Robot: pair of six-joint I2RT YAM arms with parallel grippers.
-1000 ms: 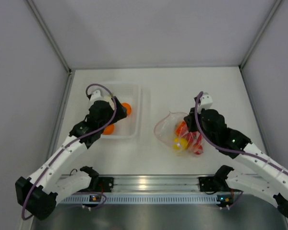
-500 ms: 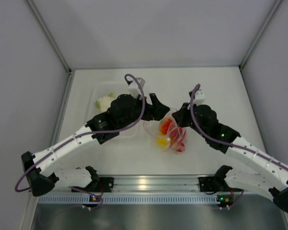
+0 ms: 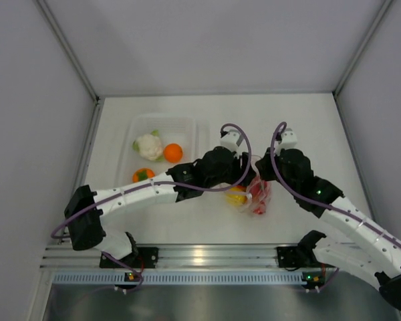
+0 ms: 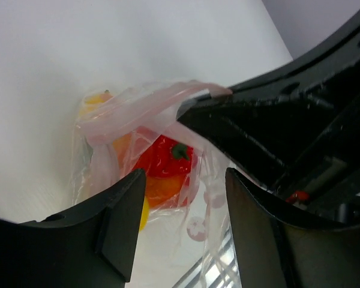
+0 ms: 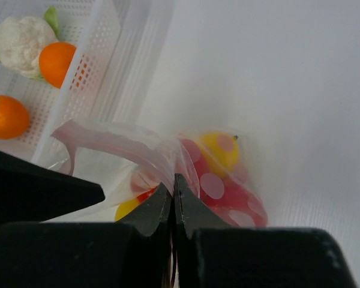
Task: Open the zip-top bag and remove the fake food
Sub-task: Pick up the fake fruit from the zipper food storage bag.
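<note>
The white tabletop (image 3: 307,120) carries a clear tray (image 3: 162,119) at its far left. In the tray lie a cauliflower (image 3: 148,145), an orange (image 3: 173,152) and a persimmon (image 3: 142,175). Just right of the tray sits the zip-top bag (image 3: 262,200). In the top view its long axis runs far to near, with the pink-stripped mouth raised at the far end and the filled bottom toward the arms' bases. The right tool (image 5: 174,193) is pinched together on the mouth's edge. The left tool (image 4: 183,234) hovers at the mouth, fingers apart and gripping nothing. Fake food inside the bag includes a red pepper (image 4: 168,159) and a lemon (image 5: 219,149).

Clear zip-top bag (image 5: 219,189), pink strip (image 5: 111,139); red, yellow fake food (image 5: 220,150).
</note>
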